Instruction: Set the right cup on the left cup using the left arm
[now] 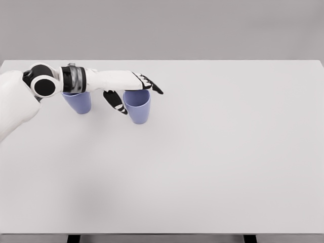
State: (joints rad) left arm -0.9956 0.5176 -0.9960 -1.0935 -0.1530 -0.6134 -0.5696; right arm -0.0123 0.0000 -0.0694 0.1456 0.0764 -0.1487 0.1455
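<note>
While the right cup is approached, the left robot hand is held spread over it; closing and lifting toward the left cup is needed.

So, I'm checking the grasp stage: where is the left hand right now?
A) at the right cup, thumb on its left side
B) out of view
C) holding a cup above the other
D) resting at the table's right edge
A: the left hand is at the right cup, its thumb beside the cup's left wall, fingers over the rim; the left cup stands apart on the table.

1. The left arm has glossy white shells
2. A round black joint cap ringed in white
3. A grey metallic band edged black
4. The left robot hand has black fingertips with white marks
</note>
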